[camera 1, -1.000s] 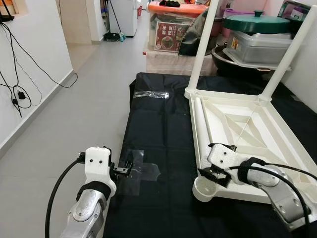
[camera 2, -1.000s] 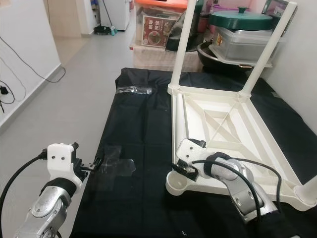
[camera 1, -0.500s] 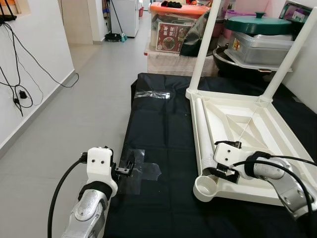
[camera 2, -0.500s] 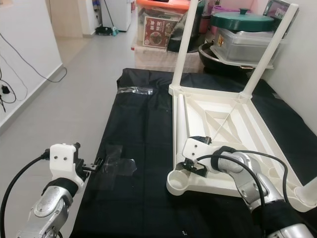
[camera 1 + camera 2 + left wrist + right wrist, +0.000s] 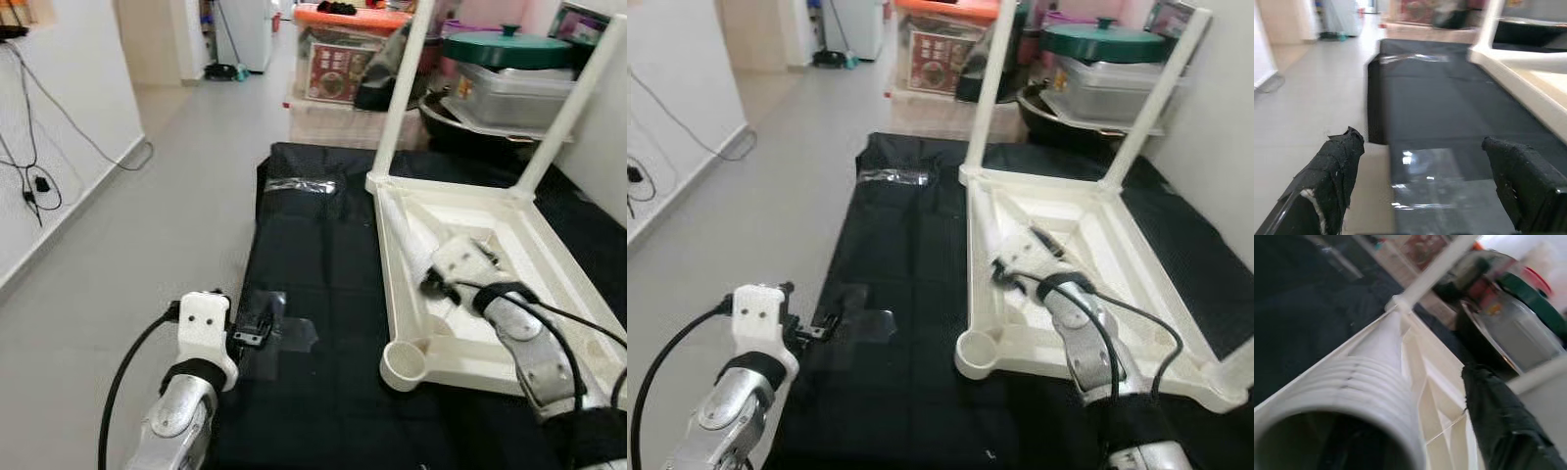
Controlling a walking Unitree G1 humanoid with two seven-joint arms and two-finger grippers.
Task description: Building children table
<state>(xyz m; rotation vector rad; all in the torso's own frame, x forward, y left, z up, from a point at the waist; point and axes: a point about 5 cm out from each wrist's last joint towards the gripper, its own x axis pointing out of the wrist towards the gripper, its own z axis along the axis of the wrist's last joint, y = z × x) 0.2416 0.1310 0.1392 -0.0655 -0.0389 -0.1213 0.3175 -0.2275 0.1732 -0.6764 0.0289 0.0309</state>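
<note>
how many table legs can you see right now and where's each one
4: three legs stand upright in the corners of the upturned table, far-left, far-right and near-right; a loose leg is held by the right gripper. Others may be hidden.

Head cameras look down on the upturned table [image 5: 509,284]; wrist views skim it closely.

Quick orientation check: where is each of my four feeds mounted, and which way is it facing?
Left eye, right eye: head, forward and down at the upturned table on the black sheet; both arms show.
Left wrist: along the left end effector, open over taped sheet.
Right wrist: along the right end effector, holding the loose leg.
Shared: table, sheet.
</note>
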